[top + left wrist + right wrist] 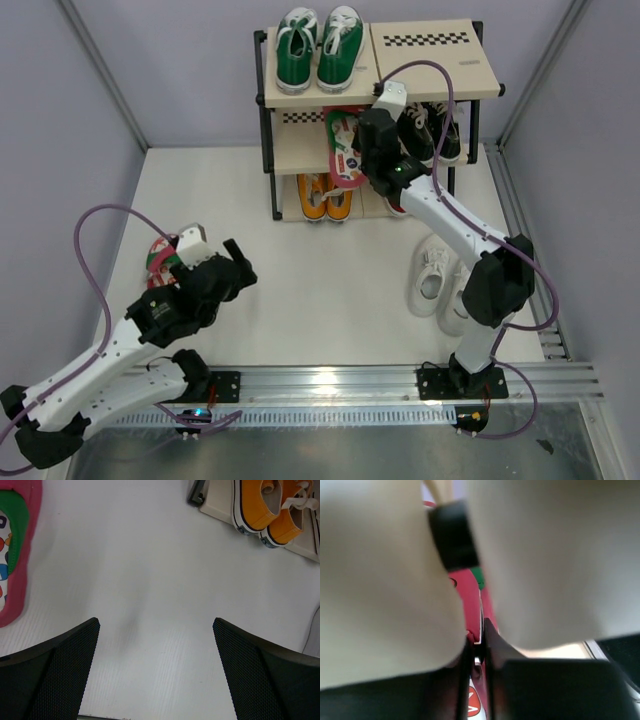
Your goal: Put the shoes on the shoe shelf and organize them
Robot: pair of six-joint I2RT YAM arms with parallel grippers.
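The shoe shelf (420, 62) stands at the back. My right gripper (362, 150) is shut on a pink flip-flop (344, 150) at the left side of the middle tier; in the right wrist view the flip-flop's pink edge (472, 615) sits pinched between the fingers, under blurred beige boards. The orange sneakers (326, 196) stand on the bottom tier and also show in the left wrist view (272, 507). The other pink flip-flop (160, 257) lies on the floor at the left, seen also in the left wrist view (14, 555). My left gripper (238, 262) is open and empty just right of it. The white sneakers (440, 280) lie on the floor at the right.
Green sneakers (318, 45) stand on the top tier at the left. Black sneakers (432, 128) sit on the middle tier at the right, partly hidden by my right arm. Grey walls close in both sides of the white floor.
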